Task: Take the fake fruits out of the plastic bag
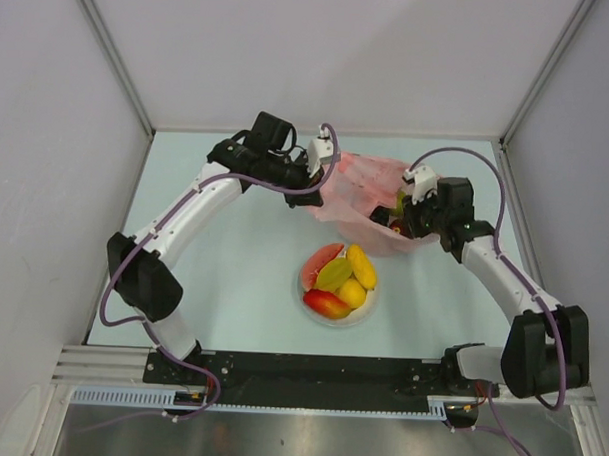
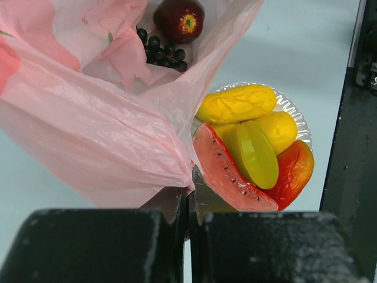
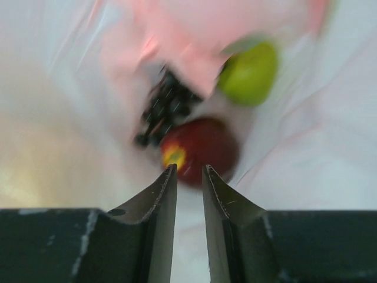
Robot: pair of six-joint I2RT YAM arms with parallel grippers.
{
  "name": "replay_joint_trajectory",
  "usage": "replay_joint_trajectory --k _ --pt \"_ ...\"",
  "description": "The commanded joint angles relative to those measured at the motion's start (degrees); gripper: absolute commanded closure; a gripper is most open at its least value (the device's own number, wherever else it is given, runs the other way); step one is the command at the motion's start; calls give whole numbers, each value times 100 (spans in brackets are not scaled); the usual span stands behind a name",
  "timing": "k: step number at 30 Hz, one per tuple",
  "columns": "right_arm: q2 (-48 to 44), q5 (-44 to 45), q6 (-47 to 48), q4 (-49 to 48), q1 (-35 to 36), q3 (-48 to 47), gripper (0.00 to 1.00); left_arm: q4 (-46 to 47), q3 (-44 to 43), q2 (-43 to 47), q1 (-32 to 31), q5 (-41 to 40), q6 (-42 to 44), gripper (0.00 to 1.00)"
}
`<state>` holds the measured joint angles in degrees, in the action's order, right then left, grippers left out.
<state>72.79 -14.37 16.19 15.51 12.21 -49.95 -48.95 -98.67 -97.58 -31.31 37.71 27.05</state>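
Observation:
The pink plastic bag [image 1: 358, 188] lies at the back of the table. My left gripper [image 2: 189, 191] is shut on the bag's [image 2: 88, 130] edge and holds it up. Inside it lie a dark red apple [image 2: 178, 19] and dark purple grapes [image 2: 160, 50]. My right gripper [image 3: 189, 171] is inside the bag [image 3: 318, 147], its jaws narrowly open with nothing between them. Its tips are just short of the apple [image 3: 203, 147], with the grapes [image 3: 162, 109] and a green pear [image 3: 250, 73] beyond. A pinkish slice [image 2: 224, 171], yellow ovals [image 2: 235, 103] and a red-orange mango [image 2: 294, 171] lie on the plate.
The white plate [image 1: 368, 312] with the fruits stands in front of the bag, between the two arms. The left arm [image 1: 185, 219] reaches across the left half of the table, the right arm [image 1: 503, 275] along the right wall. Frame posts stand at the table's back corners.

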Motion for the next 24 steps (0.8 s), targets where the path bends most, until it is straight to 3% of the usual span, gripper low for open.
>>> replay_joint_trajectory --k 1,9,10,11,14,19,24 --pt "515 145 -98 -856 -210 -690 71 52 -284 -77 28 149 99 99" --pt "1420 303 -291 -1216 -333 -972 68 166 -73 72 28 105 -6 100" --pt "1483 312 -352 -1269 -350 -972 64 192 -21 81 28 105 -15 100" --pt "1553 338 -388 -1330 -359 -990 49 184 -20 81 28 96 -33 100" --pt "1860 400 -414 -1366 -359 -1086 28 175 -20 73 28 87 -68 100" --pt "2335 400 -309 -1392 -386 -1297 13 149 -29 46 28 34 -68 100" --pt "2897 531 -309 -1498 -395 -1438 8 175 -82 -7 28 69 -165 100"
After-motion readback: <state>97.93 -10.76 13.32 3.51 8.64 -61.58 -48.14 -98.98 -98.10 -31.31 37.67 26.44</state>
